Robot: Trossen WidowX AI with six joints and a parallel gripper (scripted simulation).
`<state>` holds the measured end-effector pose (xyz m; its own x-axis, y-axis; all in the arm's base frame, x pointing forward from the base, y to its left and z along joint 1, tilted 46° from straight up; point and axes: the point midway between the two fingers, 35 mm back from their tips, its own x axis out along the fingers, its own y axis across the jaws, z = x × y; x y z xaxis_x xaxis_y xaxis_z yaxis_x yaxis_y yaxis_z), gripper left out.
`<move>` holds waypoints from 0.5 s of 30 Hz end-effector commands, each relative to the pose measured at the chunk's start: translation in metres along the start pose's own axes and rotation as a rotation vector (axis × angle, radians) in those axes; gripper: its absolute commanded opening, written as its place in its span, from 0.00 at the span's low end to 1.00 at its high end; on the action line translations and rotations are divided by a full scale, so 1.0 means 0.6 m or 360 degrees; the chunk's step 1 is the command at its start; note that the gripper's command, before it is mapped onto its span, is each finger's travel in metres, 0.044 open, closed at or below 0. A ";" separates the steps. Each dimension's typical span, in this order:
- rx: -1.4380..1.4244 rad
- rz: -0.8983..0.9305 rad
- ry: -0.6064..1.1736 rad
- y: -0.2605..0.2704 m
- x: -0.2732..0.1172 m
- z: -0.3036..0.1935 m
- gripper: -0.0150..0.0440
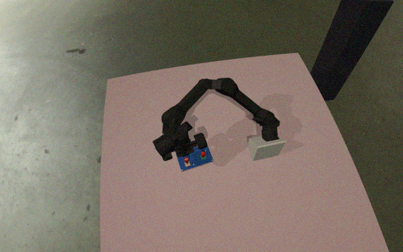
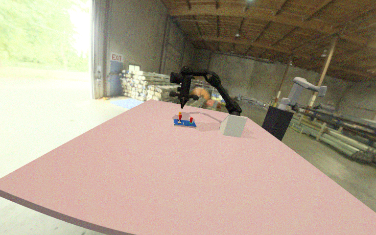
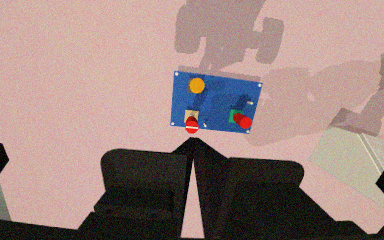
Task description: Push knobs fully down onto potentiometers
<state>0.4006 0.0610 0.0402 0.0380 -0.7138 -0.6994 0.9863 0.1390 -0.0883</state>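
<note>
The blue circuit board stands low on the table. A red knob with a white line is on the cream potentiometer, with a short gap below it in the exterior view. A plain red knob is low on the green potentiometer, with no clear gap. An orange knob stands behind the white-lined one; its base is hidden in the exterior view. My gripper is shut and empty, above the board, touching no knob.
A pale wedge-shaped block stands to the right of the board, near the arm's base. The pink table carries them all. A dark pillar stands beyond the table's right edge.
</note>
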 end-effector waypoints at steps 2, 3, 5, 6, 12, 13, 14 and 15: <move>0.0032 -0.0002 0.0007 0.002 0.021 -0.001 0.25; 0.0032 -0.0002 0.0007 0.002 0.029 -0.001 0.25; 0.0032 -0.0002 0.0007 0.001 0.032 -0.001 0.25; 0.0032 -0.0002 0.0007 0.001 0.032 -0.001 0.25; 0.0032 -0.0002 0.0006 0.002 0.036 -0.001 0.25; 0.0032 -0.0002 0.0006 0.002 0.038 -0.001 0.25; 0.0032 -0.0002 0.0006 0.002 0.040 -0.001 0.25; 0.0032 -0.0002 0.0006 0.002 0.043 -0.001 0.25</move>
<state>0.4038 0.0483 0.0255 0.0423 -0.7064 -0.7065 0.9899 0.1252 -0.0659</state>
